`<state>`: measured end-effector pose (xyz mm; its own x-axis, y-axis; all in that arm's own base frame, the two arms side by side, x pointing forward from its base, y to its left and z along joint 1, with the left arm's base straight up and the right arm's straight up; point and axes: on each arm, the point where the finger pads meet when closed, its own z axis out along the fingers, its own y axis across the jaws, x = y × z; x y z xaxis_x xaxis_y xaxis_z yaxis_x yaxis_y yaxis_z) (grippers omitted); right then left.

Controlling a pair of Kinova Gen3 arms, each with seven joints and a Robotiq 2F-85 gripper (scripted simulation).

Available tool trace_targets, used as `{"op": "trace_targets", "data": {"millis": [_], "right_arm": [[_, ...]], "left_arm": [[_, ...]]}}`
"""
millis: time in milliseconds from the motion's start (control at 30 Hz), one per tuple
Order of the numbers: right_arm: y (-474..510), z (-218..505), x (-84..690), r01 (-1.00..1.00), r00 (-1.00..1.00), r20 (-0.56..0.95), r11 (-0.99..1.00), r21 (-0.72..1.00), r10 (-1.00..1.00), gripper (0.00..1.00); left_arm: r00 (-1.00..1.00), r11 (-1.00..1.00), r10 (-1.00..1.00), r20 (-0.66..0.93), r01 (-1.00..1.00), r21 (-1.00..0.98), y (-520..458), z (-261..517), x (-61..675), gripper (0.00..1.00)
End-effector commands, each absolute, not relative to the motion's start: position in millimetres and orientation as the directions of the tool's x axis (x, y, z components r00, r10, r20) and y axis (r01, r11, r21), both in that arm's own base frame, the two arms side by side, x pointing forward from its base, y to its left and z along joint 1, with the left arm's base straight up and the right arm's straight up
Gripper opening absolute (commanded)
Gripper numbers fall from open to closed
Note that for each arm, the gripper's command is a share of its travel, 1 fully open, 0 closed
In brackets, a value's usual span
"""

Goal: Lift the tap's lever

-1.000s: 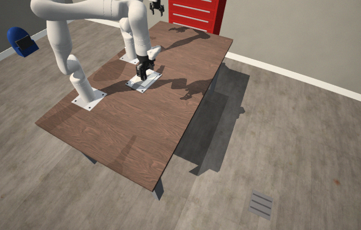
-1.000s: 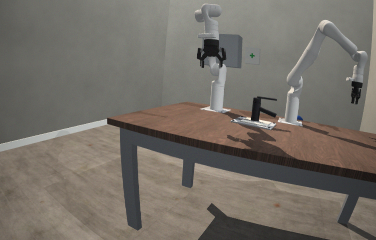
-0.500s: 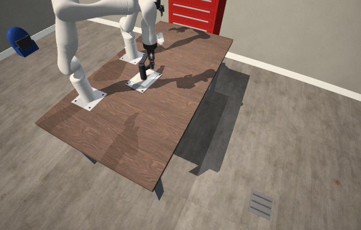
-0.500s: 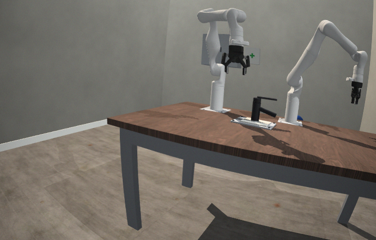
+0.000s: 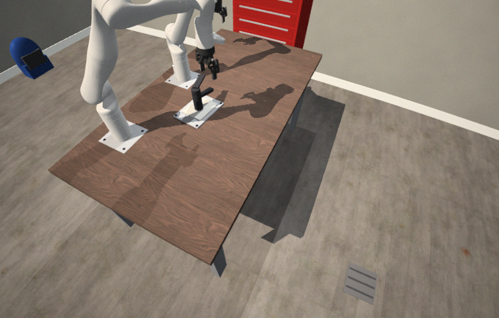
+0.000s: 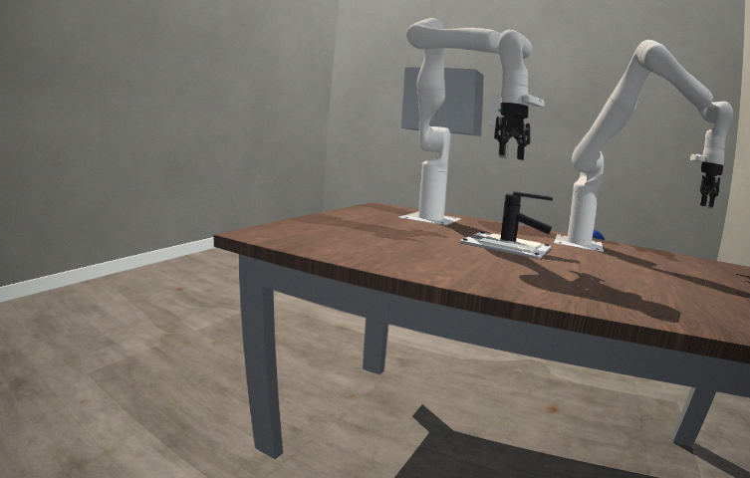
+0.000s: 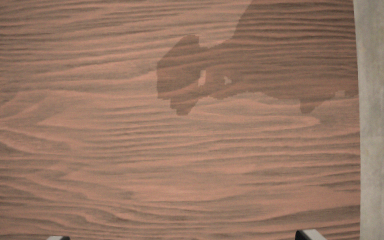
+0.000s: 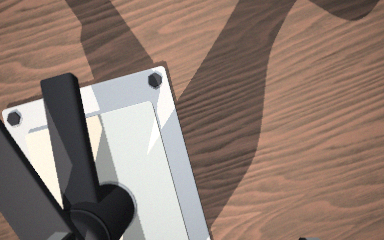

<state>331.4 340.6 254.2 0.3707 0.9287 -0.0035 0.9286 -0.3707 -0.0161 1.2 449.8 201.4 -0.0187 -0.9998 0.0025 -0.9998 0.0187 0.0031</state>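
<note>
A black tap stands upright on a white base plate. Its thin lever lies nearly level on top, and the spout slopes down below it. My right gripper is open and empty, pointing down in the air above the tap, clear of the lever. In the right wrist view the lever is at the lower left, beside one fingertip. My left gripper is open and empty, high over the table's far part.
The brown table carries both arm mounts, one on each side of the tap. A red drawer cabinet stands behind the table's far end. The table's edge shows at the right of the left wrist view.
</note>
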Motion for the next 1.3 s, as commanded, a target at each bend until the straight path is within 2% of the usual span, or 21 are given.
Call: {"op": "trace_targets", "data": {"millis": [0,267,467,967,1000,1267], "right_arm": [[369,247,302,0.977,0.211,-0.013,-0.211,-0.019,0.977,1.000],[413,242,246,0.994,-0.111,0.000,0.111,-0.010,0.994,1.000],[427,242,225,0.976,-0.218,0.006,0.218,-0.002,0.976,1.000],[431,241,216,0.965,-0.263,0.006,0.263,-0.001,0.965,1.000],[431,241,216,0.965,-0.263,0.006,0.263,-0.001,0.965,0.725],[431,241,216,0.965,-0.263,0.006,0.263,-0.001,0.965,0.722]], "left_arm": [[0.000,0.000,-1.000,0.000,-1.000,0.000,450,200,0,1.000],[0.000,0.000,-1.000,0.000,-1.000,0.000,450,200,0,1.000],[0.000,0.000,-1.000,0.000,-1.000,0.000,450,200,0,1.000],[0.000,0.000,-1.000,0.000,-1.000,0.000,450,200,0,1.000],[0.000,0.000,-1.000,0.000,-1.000,0.000,450,200,0,1.000],[0.000,0.000,-1.000,0.000,-1.000,0.000,450,200,0,1.000]]}}
